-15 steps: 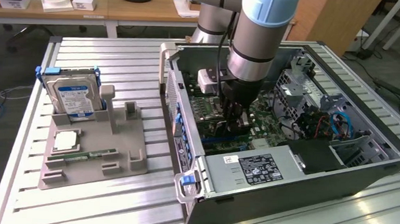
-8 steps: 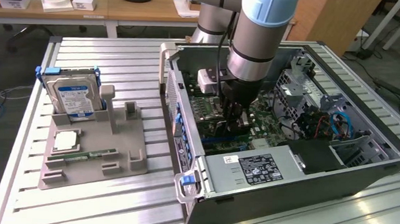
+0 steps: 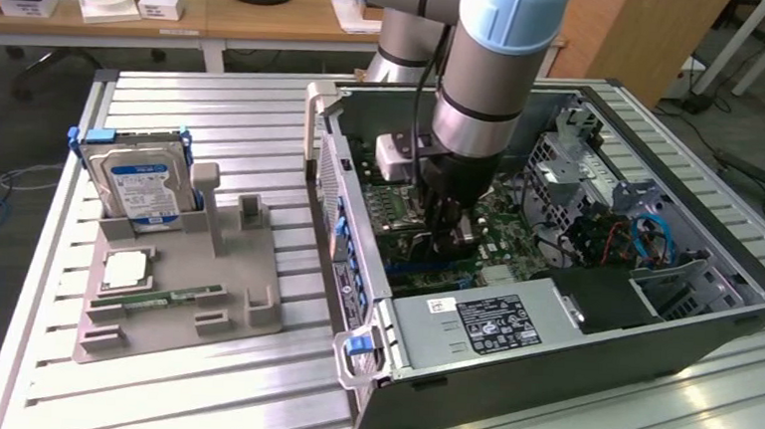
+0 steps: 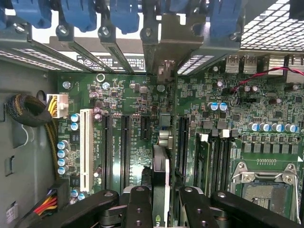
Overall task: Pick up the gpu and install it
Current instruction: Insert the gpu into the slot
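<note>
Right now, in the exterior view, my gripper [image 3: 451, 241] is lowered inside the open computer case [image 3: 695, 323], over the green motherboard [image 3: 508, 237] near the case's middle. The power supply [image 3: 489, 326] with its white label sits at the case's near end. On the slatted table [image 3: 185, 402] towards the exterior view's left stands a grey holder tray [image 3: 218, 294]; the blue-and-white-labelled hard drive [image 3: 142, 185] stands upright in it, a square chip [image 3: 124, 271] lies flat on it, and a narrow green memory stick [image 3: 158, 299] lies just beside that chip.

From the wrist view, my fingers [image 4: 140, 209] are closed on the gpu [image 4: 160, 190], which I see edge-on as a thin card standing upright between them. It points down at the motherboard, in line with the black expansion slots [image 4: 125, 147] and just beside the white slot's [image 4: 86, 149] neighbours. Whether its edge already touches a slot I cannot tell. The empty processor socket [image 4: 266, 187] lies to one side, blue card latches [image 4: 78, 14] beyond.
</note>
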Controlling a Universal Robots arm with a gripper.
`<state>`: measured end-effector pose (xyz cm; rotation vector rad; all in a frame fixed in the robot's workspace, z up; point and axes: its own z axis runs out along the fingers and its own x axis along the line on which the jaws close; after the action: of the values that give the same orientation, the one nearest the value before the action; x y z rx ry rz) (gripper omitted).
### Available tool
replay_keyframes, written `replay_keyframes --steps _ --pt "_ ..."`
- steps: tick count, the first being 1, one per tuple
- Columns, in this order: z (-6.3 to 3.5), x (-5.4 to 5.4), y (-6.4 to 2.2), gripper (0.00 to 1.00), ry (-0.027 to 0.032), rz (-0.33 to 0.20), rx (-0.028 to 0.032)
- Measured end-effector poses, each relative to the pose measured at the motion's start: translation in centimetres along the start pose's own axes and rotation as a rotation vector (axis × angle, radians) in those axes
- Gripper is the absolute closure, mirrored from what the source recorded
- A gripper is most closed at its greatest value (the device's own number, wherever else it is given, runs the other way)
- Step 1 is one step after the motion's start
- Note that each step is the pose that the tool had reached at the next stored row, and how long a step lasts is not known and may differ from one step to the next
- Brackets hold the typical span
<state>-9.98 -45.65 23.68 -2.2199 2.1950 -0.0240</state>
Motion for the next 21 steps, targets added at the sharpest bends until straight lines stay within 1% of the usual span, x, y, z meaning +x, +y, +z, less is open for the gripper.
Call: replay_keyframes --steps 3,5,21 --pt "0.17 0.01 0.02 0.73 0.0006 0.0 -0.0003" --pt "0.31 0.01 0.03 0.73 -0.0002 0.0 -0.0001" --pt "0.42 0.01 0.03 0.73 0.0001 0.0 -0.0003"
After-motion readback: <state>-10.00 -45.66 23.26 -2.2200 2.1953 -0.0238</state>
